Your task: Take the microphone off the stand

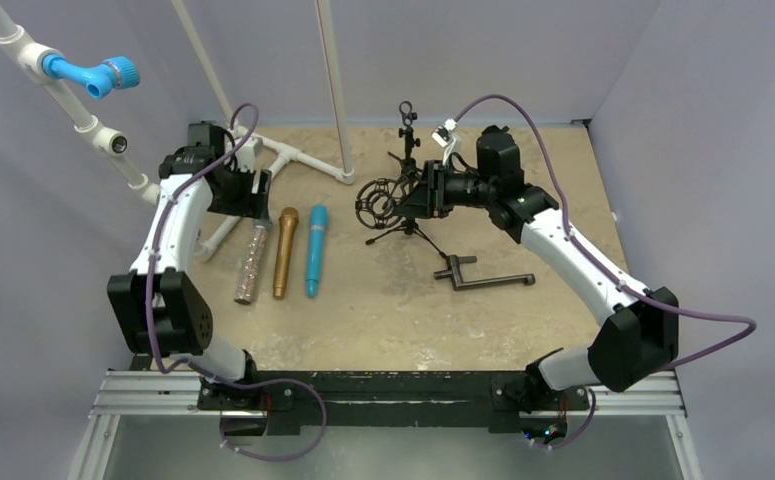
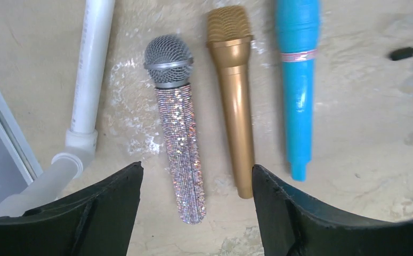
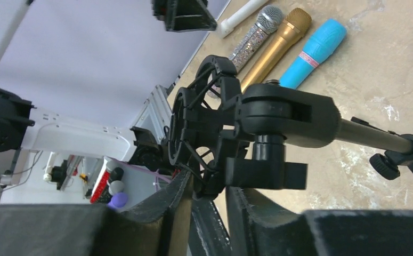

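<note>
Sandy tan tabletop (image 1: 383, 300), lilac-grey walls on three sides.

Left gripper (image 2: 196, 170): jaws spread wide, holding nothing, touching nothing. It hangs over the head end of the silver sequin microphone (image 2: 178, 144), which lies flat on the table with its mesh head toward the far wall, well apart from the stand. Just beside it, parallel, lie a gold microphone (image 2: 236, 106) and then a blue microphone (image 2: 298, 90). White PVC pipe (image 2: 87, 80) runs along the sequin mic's other side.

Right gripper (image 3: 209, 186): at the tripod desk stand (image 1: 408, 225), fingers only a narrow gap apart just under the black shock mount (image 3: 204, 122) and its clamp block. A dark strut shows in the gap; cannot tell whether the pads press on it.

Black L-shaped bar (image 1: 483, 277) lies near the stand's feet.

Markings: a pale pink band rings the blue microphone; any print on it is too small to read.
</note>
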Controlling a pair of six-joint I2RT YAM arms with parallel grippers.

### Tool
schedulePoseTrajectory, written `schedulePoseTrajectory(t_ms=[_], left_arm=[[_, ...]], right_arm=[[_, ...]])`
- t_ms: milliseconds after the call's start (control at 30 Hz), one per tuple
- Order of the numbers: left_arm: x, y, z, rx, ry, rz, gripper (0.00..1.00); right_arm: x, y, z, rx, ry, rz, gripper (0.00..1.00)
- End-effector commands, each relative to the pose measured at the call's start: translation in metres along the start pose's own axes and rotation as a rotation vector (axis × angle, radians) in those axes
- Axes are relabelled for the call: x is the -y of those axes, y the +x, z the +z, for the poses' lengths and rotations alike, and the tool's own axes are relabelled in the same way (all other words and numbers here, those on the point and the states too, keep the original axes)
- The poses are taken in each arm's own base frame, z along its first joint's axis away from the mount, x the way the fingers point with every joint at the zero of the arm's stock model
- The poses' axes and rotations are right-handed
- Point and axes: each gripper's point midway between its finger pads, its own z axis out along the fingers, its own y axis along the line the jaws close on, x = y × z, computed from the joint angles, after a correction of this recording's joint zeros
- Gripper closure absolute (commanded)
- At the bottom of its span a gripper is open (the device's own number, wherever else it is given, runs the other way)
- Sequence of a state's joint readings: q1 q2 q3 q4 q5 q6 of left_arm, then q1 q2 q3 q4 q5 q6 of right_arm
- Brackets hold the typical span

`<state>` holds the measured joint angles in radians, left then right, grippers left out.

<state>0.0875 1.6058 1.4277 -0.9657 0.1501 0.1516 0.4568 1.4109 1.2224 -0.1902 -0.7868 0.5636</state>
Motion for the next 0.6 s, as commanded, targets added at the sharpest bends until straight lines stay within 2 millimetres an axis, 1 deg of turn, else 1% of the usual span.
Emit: schedulePoseTrajectory(t_ms=[0, 67, 133, 167, 233, 367, 433, 567], left_arm=[[0.037, -0.015, -0.045, 0.135, 0.112, 0.1, 0.27], [0.052, -0.017, -0.055, 0.171, 0.158, 0.113, 0.27], [0.064, -0.017, -0.062, 0.193, 0.191, 0.125, 0.27], [0.067, -0.017, -0.065, 0.201, 0.198, 0.128, 0.27], [0.08, -0.015, -0.067, 0.205, 0.223, 0.159, 0.27], [0.093, -0.018, -0.077, 0.25, 0.268, 0.19, 0.26], [0.095, -0.022, -0.084, 0.283, 0.274, 0.207, 0.25], [0.097, -0.03, -0.105, 0.373, 0.264, 0.244, 0.24]], right_arm=[[-0.032, -0.025, -0.015, 0.065, -0.062, -0.156, 0.64], [-0.034, -0.027, -0.015, 0.065, -0.065, -0.164, 0.49], [-0.035, -0.029, -0.016, 0.065, -0.065, -0.168, 0.44], [-0.036, -0.029, -0.017, 0.063, -0.065, -0.173, 0.41], [-0.038, -0.029, -0.019, 0.06, -0.058, -0.186, 0.35], [-0.037, -0.025, -0.03, 0.064, -0.016, -0.264, 0.29], [-0.034, -0.022, -0.036, 0.063, 0.017, -0.315, 0.27], [-0.019, -0.013, -0.05, 0.055, 0.114, -0.409, 0.22]])
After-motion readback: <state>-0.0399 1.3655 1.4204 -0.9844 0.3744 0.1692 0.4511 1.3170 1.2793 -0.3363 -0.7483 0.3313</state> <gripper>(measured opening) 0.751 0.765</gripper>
